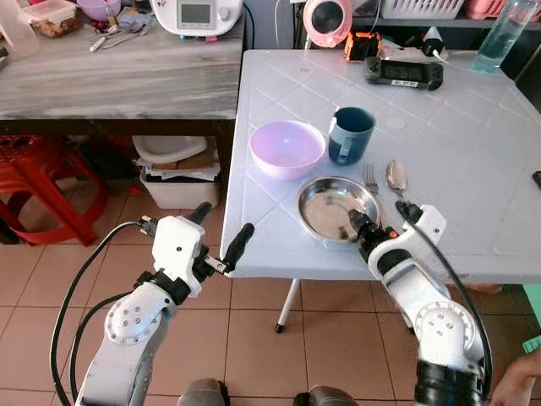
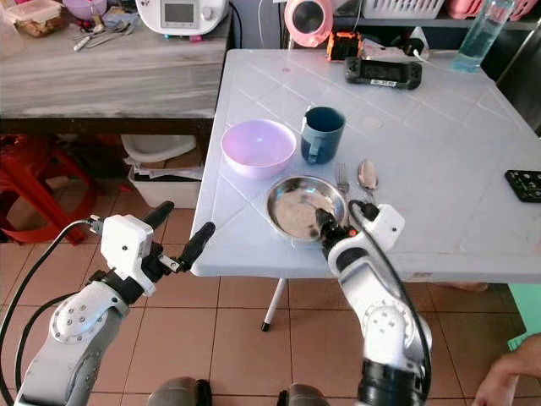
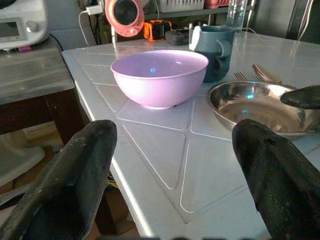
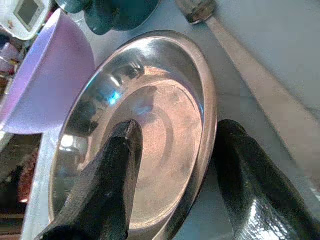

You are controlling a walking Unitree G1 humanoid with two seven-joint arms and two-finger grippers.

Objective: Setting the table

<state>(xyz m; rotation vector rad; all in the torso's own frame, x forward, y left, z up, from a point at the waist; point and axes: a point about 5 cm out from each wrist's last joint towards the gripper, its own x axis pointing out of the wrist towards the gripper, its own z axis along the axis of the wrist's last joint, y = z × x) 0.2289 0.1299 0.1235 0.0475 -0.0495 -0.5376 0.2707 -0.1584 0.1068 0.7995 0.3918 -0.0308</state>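
A steel plate [image 1: 336, 207] sits near the front edge of the white table [image 1: 473, 152]. My right gripper [image 1: 378, 216] is open and straddles the plate's near right rim, one finger [image 4: 120, 160] inside the dish and the other outside it. A fork [image 1: 370, 178] and a spoon [image 1: 396, 176] lie just behind the plate's right side. Behind the plate stand a purple bowl [image 1: 287, 148] and a teal mug [image 1: 350, 134]. My left gripper [image 1: 226, 218] hangs open in the air off the table's front left corner, holding nothing.
A grey wooden counter [image 1: 127, 76] with an appliance stands to the left, with a red stool [image 1: 42, 186] and a white bin [image 1: 177, 182] beneath. A black controller [image 1: 404, 72] and a bottle [image 1: 499, 34] stand at the table's back. A person's hand [image 1: 520, 381] is at the lower right.
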